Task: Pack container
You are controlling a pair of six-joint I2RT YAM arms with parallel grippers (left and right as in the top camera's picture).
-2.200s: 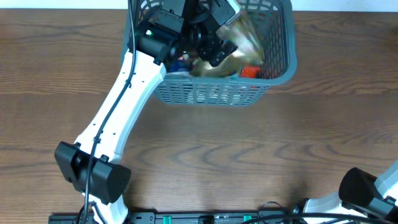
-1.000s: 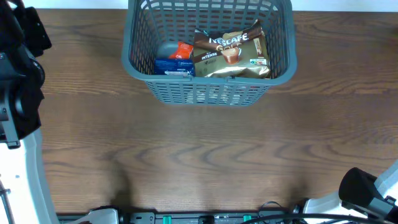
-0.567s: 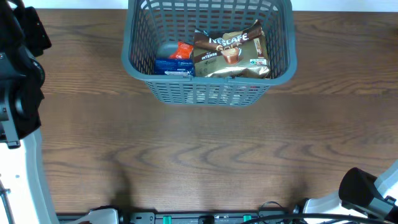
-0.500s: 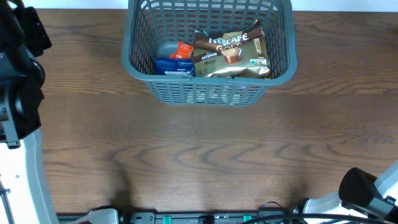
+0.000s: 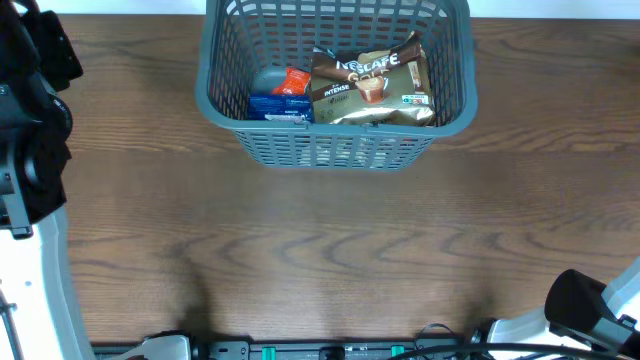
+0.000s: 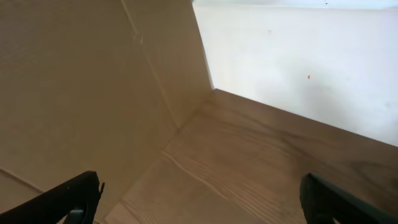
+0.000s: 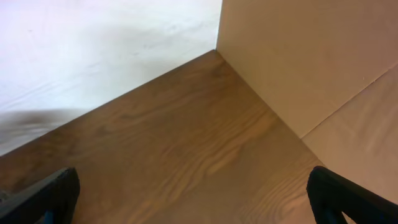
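Note:
The container (image 5: 340, 150), a grey-teal lattice basket, stands at the table's far edge, centre. In it lie a brown-gold Nescafe packet (image 5: 372, 85), a blue packet (image 5: 278, 106), a small orange packet (image 5: 293, 80) and a grey round item (image 5: 266, 78). My left arm (image 5: 30, 130) is pulled back at the table's left edge, far from the basket. My left gripper (image 6: 202, 199) is open and empty, its fingers (image 6: 74, 193) wide apart. My right arm (image 5: 600, 310) is folded at the near right corner. My right gripper (image 7: 199, 193) is open and empty, its fingers (image 7: 354, 196) wide apart.
Brown wooden table (image 5: 330, 250) spreads in front of the basket. The left wrist view shows a tan panel (image 6: 81, 81) and a white wall (image 6: 298, 56) past a table corner. The right wrist view shows a tan panel (image 7: 305, 56) and a white wall (image 7: 93, 43).
The left arm has left the basket and drawn back to the left edge, leaving the Nescafe packet lying in the basket. Nothing has moved in the last second.

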